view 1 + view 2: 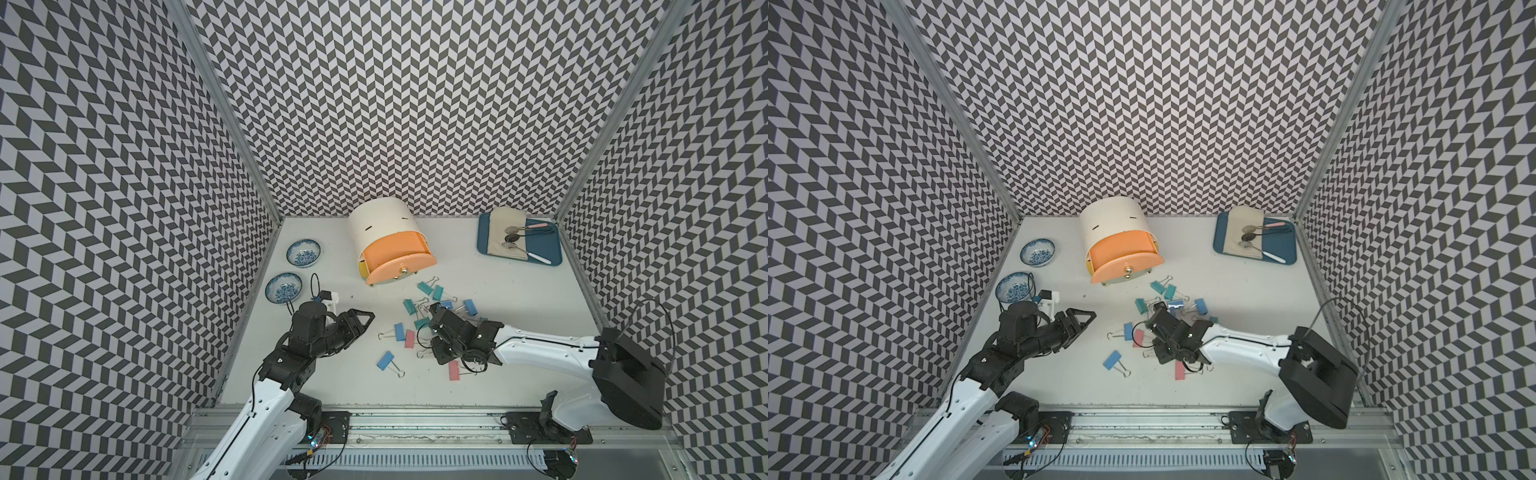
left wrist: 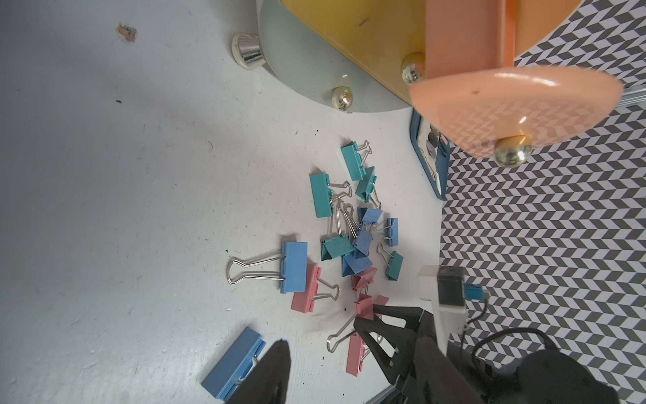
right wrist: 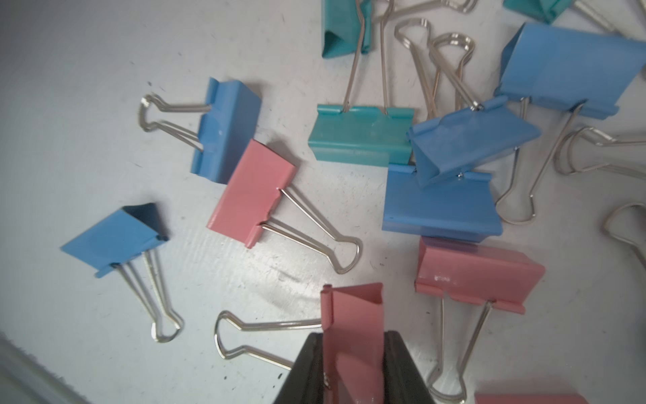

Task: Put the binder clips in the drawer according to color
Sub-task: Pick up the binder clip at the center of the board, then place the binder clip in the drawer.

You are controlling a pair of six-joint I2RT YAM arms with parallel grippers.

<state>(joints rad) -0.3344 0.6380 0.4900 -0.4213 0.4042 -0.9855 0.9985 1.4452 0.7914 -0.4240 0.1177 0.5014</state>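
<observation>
Several pink, blue and teal binder clips (image 1: 428,289) lie scattered on the white table in front of the drawer (image 1: 395,253). The drawer is a cream cabinet, and its orange top drawer (image 1: 399,266) is pulled out. My right gripper (image 3: 353,344) points down into the pile (image 1: 436,336). It is shut on an upright pink binder clip (image 3: 353,314), with one jaw flat against each side. My left gripper (image 1: 365,322) hovers left of the clips, open and holding nothing. Its fingers (image 2: 276,370) hang behind and to the left of a lone blue clip (image 2: 232,363).
Two blue-and-white bowls (image 1: 303,252) (image 1: 284,288) sit by the left wall, close behind my left arm. A blue tray (image 1: 552,253) with a cloth and spoons stands at the back right. Patterned walls close in three sides.
</observation>
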